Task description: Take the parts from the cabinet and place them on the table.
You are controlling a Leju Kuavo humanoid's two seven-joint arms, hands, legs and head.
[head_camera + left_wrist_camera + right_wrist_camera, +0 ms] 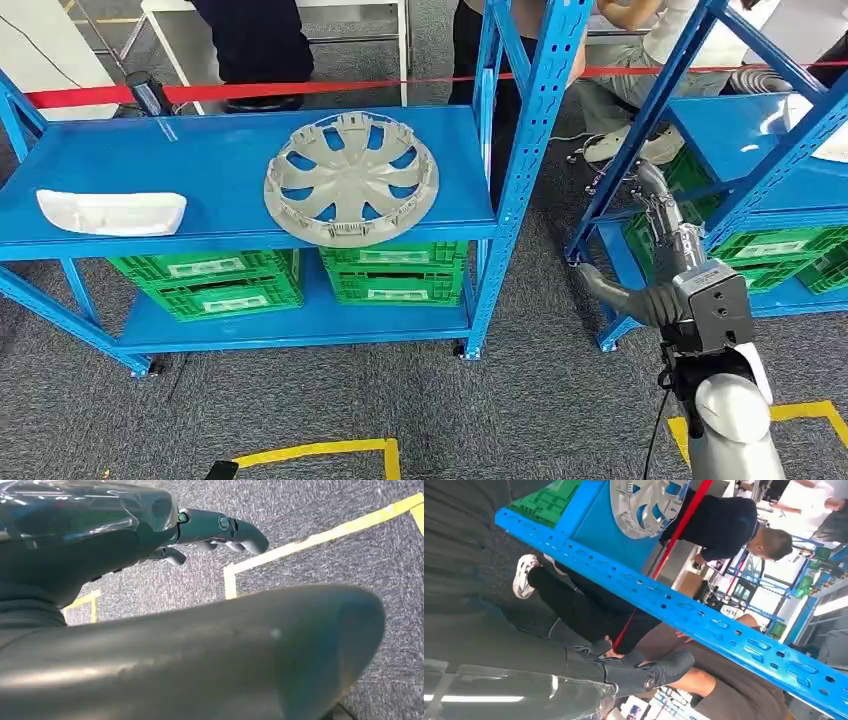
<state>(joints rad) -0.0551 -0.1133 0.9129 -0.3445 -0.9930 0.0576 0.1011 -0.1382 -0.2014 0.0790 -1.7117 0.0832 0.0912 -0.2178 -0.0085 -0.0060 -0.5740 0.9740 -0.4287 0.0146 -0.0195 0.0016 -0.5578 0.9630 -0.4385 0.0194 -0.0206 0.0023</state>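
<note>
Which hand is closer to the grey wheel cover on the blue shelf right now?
Probably the right. The right hand is raised between the two racks, to the side of the wheel cover. The left hand hangs low over the carpet.

We see a bright blue cabinet (210,165) with perforated blue uprights, carrying a pale grey spoked wheel cover (351,179) and a plain white part (111,212). Green crates (207,283) with pale labels sit on its lower shelf. A red tape (300,88) runs behind. The carpet (400,410) is speckled grey, marked with yellow lines (320,452).
</note>
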